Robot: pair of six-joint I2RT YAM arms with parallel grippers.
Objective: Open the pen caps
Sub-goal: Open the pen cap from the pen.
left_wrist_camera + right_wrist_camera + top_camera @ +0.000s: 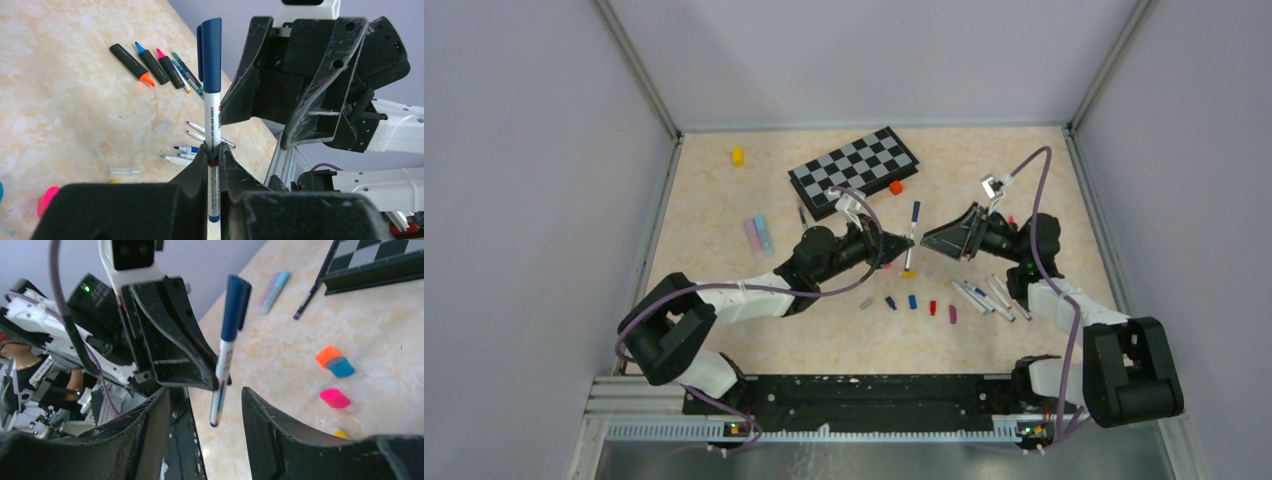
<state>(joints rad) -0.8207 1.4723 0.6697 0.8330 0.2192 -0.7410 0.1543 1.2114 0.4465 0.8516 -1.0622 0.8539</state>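
A thin white-barrelled marker (pixel 212 120) stands upright near the table's middle. Its lower barrel is pinched in the left gripper (pixel 212 150), and its dark blue plastic cap (pixel 211 52) is on. At 6 o'clock from it, small loose caps (pixel 912 302) in grey, blue, red and purple lie in a row. At 4 o'clock, thin white markers (pixel 989 297) lie clustered. Three chunky black highlighters (pixel 150 65) lie side by side, orange, blue and pink tips bare.

Overhead; facing wrist views (close) share pen (pixel 212 100).

Bright, even, diffuse light; faint soft shadows; near fingers (pixel 194 172) blurred in wrist views.
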